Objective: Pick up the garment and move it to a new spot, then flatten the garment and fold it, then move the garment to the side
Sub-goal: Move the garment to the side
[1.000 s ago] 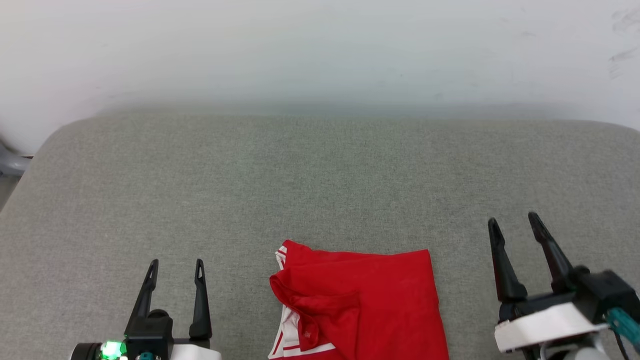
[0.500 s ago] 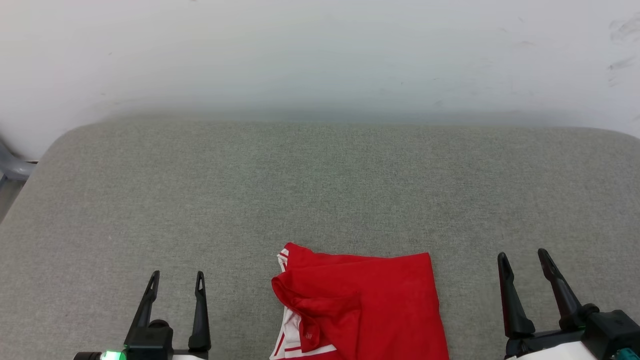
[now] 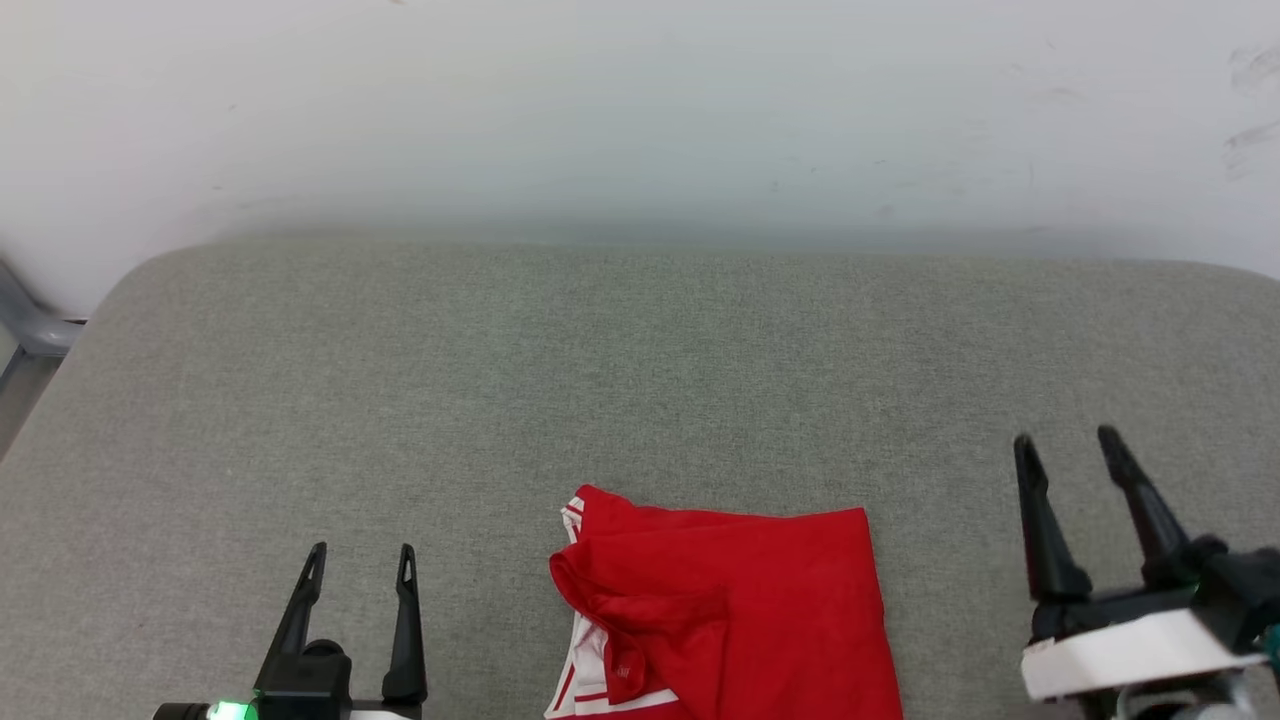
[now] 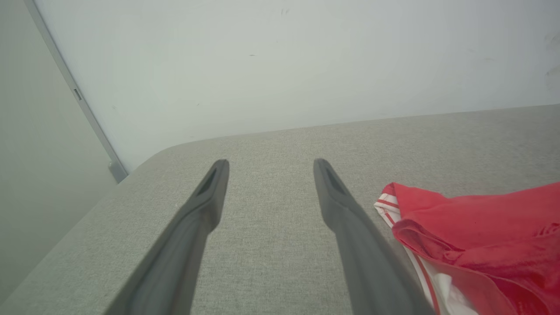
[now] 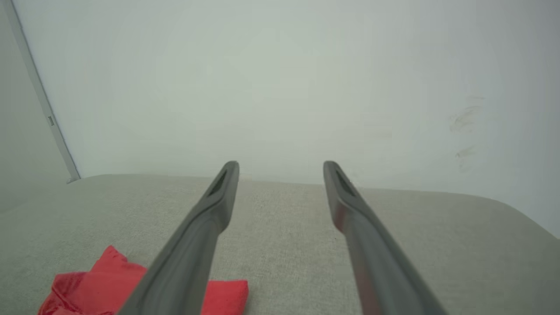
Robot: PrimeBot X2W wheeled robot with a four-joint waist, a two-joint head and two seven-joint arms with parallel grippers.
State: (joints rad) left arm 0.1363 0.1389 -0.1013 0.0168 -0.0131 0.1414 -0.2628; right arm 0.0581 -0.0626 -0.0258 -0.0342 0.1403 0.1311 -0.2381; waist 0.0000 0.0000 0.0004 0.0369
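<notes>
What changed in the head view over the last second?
The right gripper drew back toward the view's bottom edge, then rose again, ending slightly further right. Nothing was gripped or released. The left gripper stays open and almost unmoved; the garment lies folded on the grey surface as before.

Left tool [image 3: 361,549] fingers spread, empty; right tool [image 3: 1066,440] likewise, raised higher.

The shirt [image 3: 730,610] runs off the head view's bottom edge, so its lower part is unseen. In the right wrist view a finger [image 5: 188,253] covers part of it. A grey object [image 3: 30,325], perhaps a chair leg, is cut off at the left edge.
</notes>
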